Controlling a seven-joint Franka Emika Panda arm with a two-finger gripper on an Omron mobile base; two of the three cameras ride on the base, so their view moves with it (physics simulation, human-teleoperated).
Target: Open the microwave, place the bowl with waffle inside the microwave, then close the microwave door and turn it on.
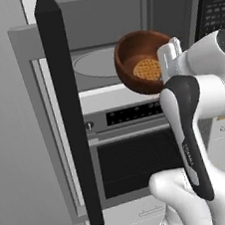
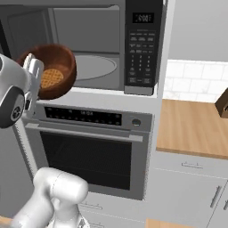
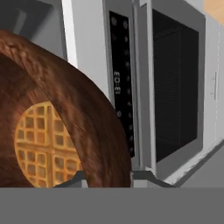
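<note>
1. Microwave (image 1: 121, 13) stands ready, microwave door (image 1: 66, 110) swung wide left so the cavity can receive.
2. Bowl (image 1: 138, 61), tipped, hangs at the opening above the oven (image 2: 89, 156).
3. Gripper (image 3: 107, 177) clamps its rim.
4. Waffle (image 1: 146, 70) rests inside.

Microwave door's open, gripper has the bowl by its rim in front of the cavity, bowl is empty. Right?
Not quite: the bowl is not empty. A waffle lies inside it, as the left base view shows and the hand view shows up close. The rest holds: the microwave door is swung open and the gripper grips the bowl's rim in front of the cavity.
</note>
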